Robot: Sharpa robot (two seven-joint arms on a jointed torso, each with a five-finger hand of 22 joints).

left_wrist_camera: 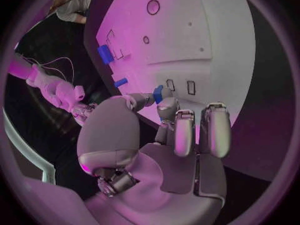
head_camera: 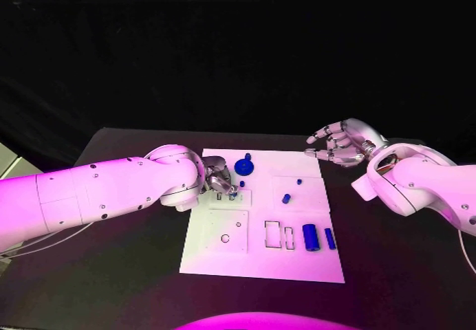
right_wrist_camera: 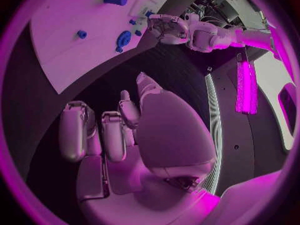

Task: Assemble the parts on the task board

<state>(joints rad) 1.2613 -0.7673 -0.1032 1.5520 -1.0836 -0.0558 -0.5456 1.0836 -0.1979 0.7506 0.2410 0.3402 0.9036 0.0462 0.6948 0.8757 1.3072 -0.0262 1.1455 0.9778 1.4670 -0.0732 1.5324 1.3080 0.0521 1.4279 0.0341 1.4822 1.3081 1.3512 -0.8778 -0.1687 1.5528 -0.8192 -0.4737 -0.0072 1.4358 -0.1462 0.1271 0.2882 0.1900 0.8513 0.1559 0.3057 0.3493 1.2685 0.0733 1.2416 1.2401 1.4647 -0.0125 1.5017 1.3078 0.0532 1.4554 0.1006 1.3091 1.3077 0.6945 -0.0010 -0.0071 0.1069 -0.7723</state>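
Small blue part point(left_wrist_camera: 158, 93) pinched at fingertips of left hand point(head_camera: 220, 180), over task board point(head_camera: 298, 265) slots on desk. Judged light, rigid, slippery: best gripped by sides. Right hand point(head_camera: 340, 143) held off board, fingers curled, nothing held.

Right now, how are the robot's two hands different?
The left hand is over the white task board, pinching a small blue part; the right hand holds nothing. The left hand sits low at the board's slots, while the right hand hangs off the board beyond its far right corner, fingers apart. Both are silver hands on white arms.
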